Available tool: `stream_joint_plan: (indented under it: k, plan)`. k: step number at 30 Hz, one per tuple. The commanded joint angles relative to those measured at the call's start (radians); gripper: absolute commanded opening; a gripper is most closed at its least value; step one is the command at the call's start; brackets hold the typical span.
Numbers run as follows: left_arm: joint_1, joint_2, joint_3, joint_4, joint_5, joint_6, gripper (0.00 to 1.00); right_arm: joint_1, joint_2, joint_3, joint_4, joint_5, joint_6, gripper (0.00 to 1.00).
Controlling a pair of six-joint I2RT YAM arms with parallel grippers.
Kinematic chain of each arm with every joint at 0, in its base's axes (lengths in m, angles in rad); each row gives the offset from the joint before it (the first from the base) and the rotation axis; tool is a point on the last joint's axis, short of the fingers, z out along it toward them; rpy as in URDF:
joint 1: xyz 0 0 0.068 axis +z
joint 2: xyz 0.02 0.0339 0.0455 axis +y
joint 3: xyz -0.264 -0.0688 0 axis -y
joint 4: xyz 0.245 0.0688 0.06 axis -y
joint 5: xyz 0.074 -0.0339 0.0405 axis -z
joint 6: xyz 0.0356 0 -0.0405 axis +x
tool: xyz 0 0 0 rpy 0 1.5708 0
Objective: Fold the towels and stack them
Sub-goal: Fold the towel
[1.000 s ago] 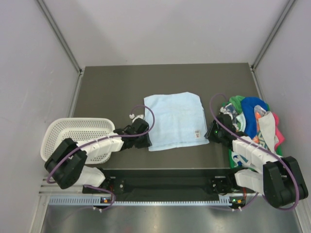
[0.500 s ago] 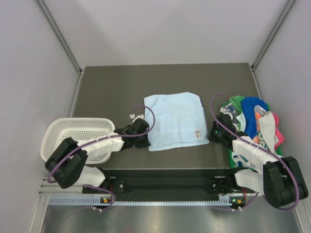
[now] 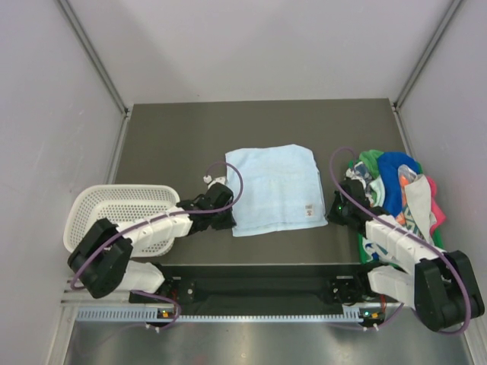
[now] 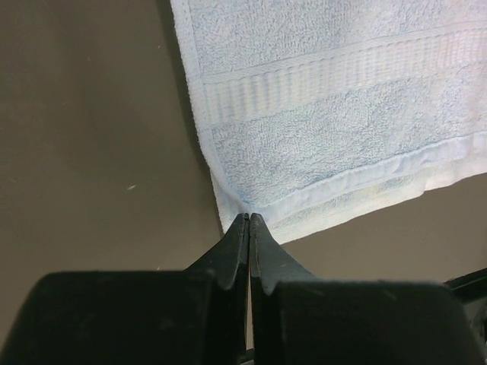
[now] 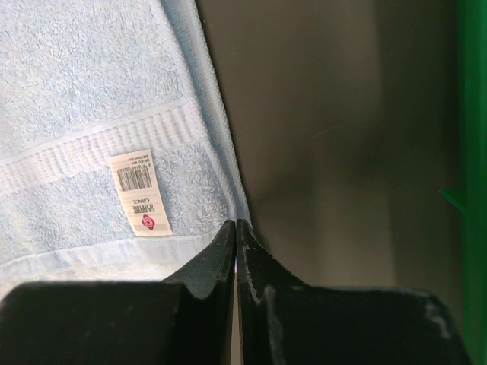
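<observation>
Top view: pale blue towel [image 3: 274,188] flat, mid-table; towel pile [image 3: 396,190] at 3 o'clock, basket [image 3: 122,213] at 8 o'clock. Only wrist views show grip: left gripper [image 4: 249,220] pinched tight on towel's 7 o'clock corner, right gripper [image 5: 235,226] likewise on 5 o'clock corner (beside barcode label [image 5: 141,190]).

A white mesh basket [image 3: 114,209] sits left on the dark table [image 3: 175,144], green tray [image 5: 473,91] right.
</observation>
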Motion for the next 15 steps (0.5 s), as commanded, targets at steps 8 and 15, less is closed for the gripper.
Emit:
stream_joint_plan:
  k: [8, 15]
  plan:
    - [-0.003, -0.065, 0.035, -0.017, -0.009, 0.014, 0.0, 0.013, -0.053, 0.059, -0.034, 0.027, -0.015, 0.0]
    - [-0.003, -0.054, 0.033, -0.014, -0.007, 0.014, 0.0, 0.014, -0.021, 0.054, -0.008, 0.008, -0.025, 0.2]
